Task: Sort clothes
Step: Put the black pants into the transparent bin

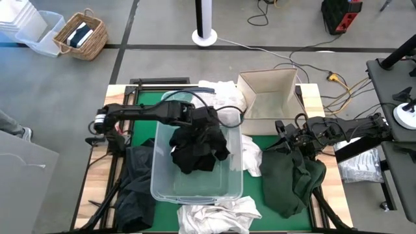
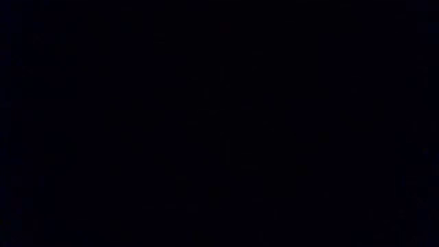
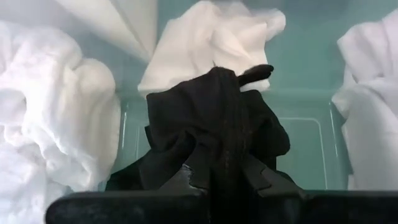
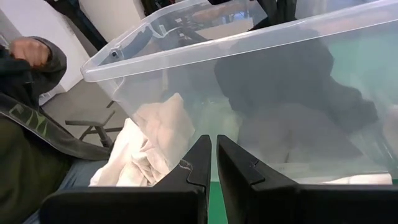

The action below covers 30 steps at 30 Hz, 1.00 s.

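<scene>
Black cloth (image 3: 214, 124), soft and crumpled, hangs clenched in the left tool (image 1: 207, 120) over the clear tub (image 1: 162, 190) mid-table, so the dark garment looks ready to drop; next comes release. Right tool (image 4: 214, 158), fingers closed on nothing, waits right of the tub above a green garment (image 1: 292, 182). White clothes (image 1: 218, 214) lie around.

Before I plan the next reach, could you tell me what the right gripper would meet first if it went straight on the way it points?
Most likely the clear plastic tub: the right gripper, fingers almost together and empty, faces its near wall. A white garment lies low beside that line; depth is unclear.
</scene>
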### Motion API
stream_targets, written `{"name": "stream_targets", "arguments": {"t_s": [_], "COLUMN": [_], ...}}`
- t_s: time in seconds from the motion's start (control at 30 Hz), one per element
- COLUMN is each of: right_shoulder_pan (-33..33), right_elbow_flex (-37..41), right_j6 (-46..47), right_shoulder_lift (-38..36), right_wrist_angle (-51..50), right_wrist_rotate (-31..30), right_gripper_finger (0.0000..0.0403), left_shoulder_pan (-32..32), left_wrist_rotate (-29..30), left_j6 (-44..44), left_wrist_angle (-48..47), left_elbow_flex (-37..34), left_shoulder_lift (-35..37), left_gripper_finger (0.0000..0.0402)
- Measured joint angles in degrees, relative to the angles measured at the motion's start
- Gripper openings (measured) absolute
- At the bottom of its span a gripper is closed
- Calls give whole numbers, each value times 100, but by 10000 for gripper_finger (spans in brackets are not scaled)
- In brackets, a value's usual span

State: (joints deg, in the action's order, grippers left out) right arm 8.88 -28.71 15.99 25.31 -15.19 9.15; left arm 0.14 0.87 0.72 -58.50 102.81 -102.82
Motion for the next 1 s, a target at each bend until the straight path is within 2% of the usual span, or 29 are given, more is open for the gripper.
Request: {"name": "stream_targets", "arguments": {"t_s": [0.17, 0.33, 0.73, 1.0], "right_shoulder_pan": [-1, -2, -2, -2], "right_elbow_flex": [0, 0, 0, 0], "right_j6": [-2, -8, -9, -9], "right_shoulder_lift": [1, 1, 1, 1], "right_wrist_angle": [14, 49, 51, 51], "right_wrist_rotate": [-1, -4, -17, -17], "right_gripper_finger": [18, 18, 18, 18], "left_shoulder_pan": [2, 2, 3, 2], "left_wrist_rotate": [2, 2, 2, 13], "left_j6": [-171, -321, -473, -742], "left_wrist_angle": [596, 595, 689, 833], "left_elbow_flex": [-910, -1384, -1671, -2017], "left_shoulder_lift": [404, 463, 460, 458], "left_gripper_finger": [7, 7, 9, 61]}}
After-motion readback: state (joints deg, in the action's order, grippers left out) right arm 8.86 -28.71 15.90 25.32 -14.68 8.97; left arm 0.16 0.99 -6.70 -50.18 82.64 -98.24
